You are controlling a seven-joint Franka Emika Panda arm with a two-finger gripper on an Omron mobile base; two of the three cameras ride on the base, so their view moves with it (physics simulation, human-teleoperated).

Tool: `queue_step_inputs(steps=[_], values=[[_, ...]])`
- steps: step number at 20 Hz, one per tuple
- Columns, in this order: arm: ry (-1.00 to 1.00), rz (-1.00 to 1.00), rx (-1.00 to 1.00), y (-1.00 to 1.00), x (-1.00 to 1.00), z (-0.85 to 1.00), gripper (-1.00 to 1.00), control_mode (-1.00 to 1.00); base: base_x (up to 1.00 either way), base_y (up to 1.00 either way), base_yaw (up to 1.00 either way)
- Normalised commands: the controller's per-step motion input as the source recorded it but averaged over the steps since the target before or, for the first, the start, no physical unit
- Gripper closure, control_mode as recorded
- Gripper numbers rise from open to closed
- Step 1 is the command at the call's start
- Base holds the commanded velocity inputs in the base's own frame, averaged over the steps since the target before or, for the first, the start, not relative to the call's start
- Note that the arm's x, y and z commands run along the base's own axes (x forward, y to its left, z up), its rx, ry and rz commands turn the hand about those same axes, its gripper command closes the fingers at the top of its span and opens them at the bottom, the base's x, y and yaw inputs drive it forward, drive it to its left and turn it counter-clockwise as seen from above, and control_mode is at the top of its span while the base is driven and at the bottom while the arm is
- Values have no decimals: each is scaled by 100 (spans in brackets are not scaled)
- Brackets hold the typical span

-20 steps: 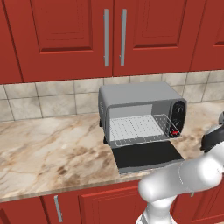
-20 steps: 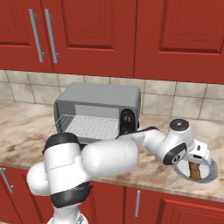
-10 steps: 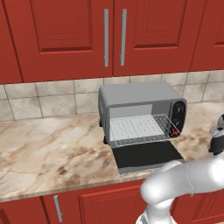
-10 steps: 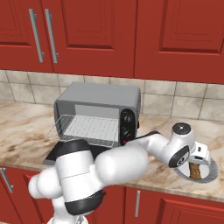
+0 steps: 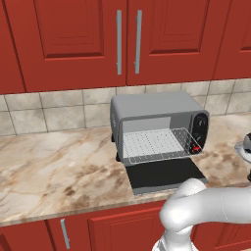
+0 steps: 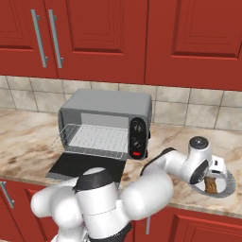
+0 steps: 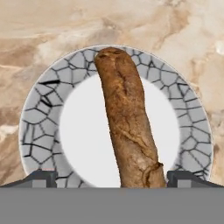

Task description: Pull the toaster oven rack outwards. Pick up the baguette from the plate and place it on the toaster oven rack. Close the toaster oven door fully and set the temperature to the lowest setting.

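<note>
Rack (image 5: 156,145) is already pulled out over the dropped-open door (image 5: 164,174). The gripper (image 7: 111,177), jaws wide and holding nothing, hangs over the baguette (image 7: 127,120) on its plate (image 7: 37,118), right of the toaster oven (image 6: 106,120). Grabbing, loading, shutting and the knob are all left, I'd say.

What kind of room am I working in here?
A rendered home kitchen, by the look of it: red cabinets over a marble counter with a tile backsplash, and a toaster oven standing open on it.

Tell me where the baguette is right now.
The baguette lies on the plate on the counter right of the toaster oven, directly under the open gripper in the hand view.
</note>
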Motion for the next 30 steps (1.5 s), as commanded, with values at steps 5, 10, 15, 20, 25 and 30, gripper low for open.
queue_step_inputs(steps=[5,10,15,20,25,30], values=[[0,5,0,-13,19,-24,-100,-100,0,0,0],[0,5,0,-19,17,-23,-100,-100,0,0,0],[0,4,0,-21,16,-22,-100,-100,0,0,0],[0,3,0,-13,12,-20,100,-100,0,0,0],[0,1,0,0,1,-13,100,-100,0,0,0],[0,0,0,0,-11,-20,100,-100,0,0,0]])
